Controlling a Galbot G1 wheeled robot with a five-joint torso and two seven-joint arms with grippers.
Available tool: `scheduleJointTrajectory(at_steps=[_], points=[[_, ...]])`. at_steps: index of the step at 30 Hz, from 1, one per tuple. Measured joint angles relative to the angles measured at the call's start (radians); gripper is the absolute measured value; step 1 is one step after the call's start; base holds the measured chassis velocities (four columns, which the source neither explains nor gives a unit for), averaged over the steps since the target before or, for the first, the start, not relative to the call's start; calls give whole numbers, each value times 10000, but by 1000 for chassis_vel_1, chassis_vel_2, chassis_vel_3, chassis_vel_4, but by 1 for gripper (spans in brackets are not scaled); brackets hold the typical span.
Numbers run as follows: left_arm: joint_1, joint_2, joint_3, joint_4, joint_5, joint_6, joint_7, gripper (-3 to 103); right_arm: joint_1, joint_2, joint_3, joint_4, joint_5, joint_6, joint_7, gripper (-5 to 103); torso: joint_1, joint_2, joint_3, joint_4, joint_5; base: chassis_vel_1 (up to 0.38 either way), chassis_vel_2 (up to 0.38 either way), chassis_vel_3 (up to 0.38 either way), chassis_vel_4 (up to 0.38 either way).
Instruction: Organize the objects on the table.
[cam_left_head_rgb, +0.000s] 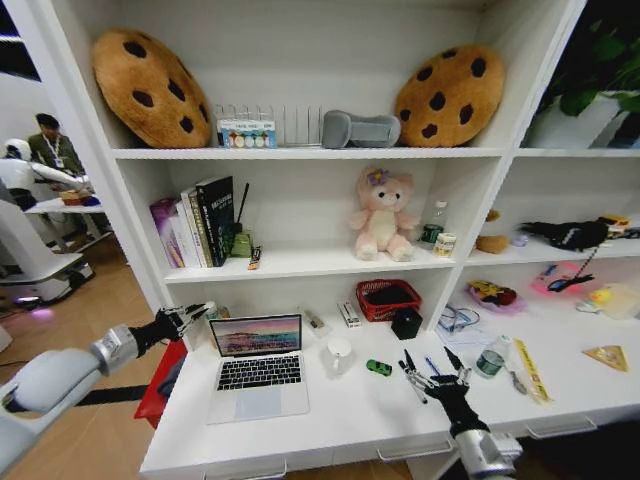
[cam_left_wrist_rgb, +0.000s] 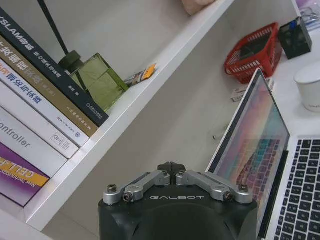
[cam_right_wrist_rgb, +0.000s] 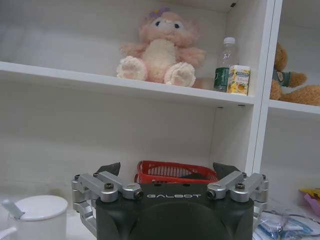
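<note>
- Two grippers at work over the table (cam_left_head_rgb: 330, 425), one at each end of the clutter.
- Left gripper (cam_left_head_rgb: 197, 314) raised at the table's left edge, just beside the laptop (cam_left_head_rgb: 258, 365) screen's left side; fingers pinched together, nothing held.
- Right gripper (cam_left_head_rgb: 437, 383) low near the front edge, fingers spread wide, empty, right over the pens (cam_left_head_rgb: 412, 375).
- Laptop open, standing toward the left end, base close to the front edge.
- Green toy car (cam_left_head_rgb: 378, 368) on bare tabletop between laptop and pens, apart from both.
- White cup (cam_left_head_rgb: 339, 350) just left of the car; red basket (cam_left_head_rgb: 388, 299) and black box (cam_left_head_rgb: 406, 323) back against the shelf.
- Open white surface in front of the car, along the front edge.
</note>
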Motion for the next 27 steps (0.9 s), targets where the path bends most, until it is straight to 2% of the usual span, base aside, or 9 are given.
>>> scheduleJointTrajectory(at_steps=[4, 7, 9, 10, 13, 23, 25, 26, 27], points=[[-315, 382, 259, 226, -2, 23, 363, 0, 25, 52, -122, -73, -109, -1, -40, 100, 0, 0, -1, 1, 0, 0, 0, 0, 0], [-1130, 588, 1199, 445, 45, 64, 588, 0, 46, 93, -164, -143, -155, -7, -65, 100, -1, 1, -1, 3, 1, 0, 0, 0, 0], [-2567, 615, 2660, 720, 151, 137, 764, 0, 40, 95, -151, -186, -188, 3, -95, 100, -1, 1, -1, 1, -1, 0, 0, 0, 0], [-2567, 615, 2660, 720, 151, 137, 764, 0, 40, 95, -151, -186, -188, 3, -95, 100, -1, 1, -1, 1, -1, 0, 0, 0, 0], [-5164, 320, 5154, 1265, 598, 205, 1046, 0, -32, 163, -87, -202, -261, 73, -117, 100, 0, 0, 0, -2, 0, 0, 0, 0, 0], [-7360, -47, 7301, 1662, 1025, 216, 1600, 0, -380, 660, -47, -318, -712, 450, -241, 100, -1, 1, -1, 1, 0, 0, 0, 0, 0], [-8071, -112, 7767, 1863, 1327, -56, 2480, 0, -425, 729, -94, -349, -758, 488, -246, 100, -2, 2, -1, -2, 2, 0, 0, 0, 0], [-8071, -112, 7767, 1863, 1327, -56, 2480, 0, -425, 729, -94, -349, -758, 488, -246, 100, -2, 2, -1, -2, 2, 0, 0, 0, 0], [-8335, -141, 7913, 1985, 1620, -404, 3022, 0, -430, 738, -99, -345, -760, 492, -237, 100, -1, 1, -1, -2, 1, 0, 0, 0, 0]])
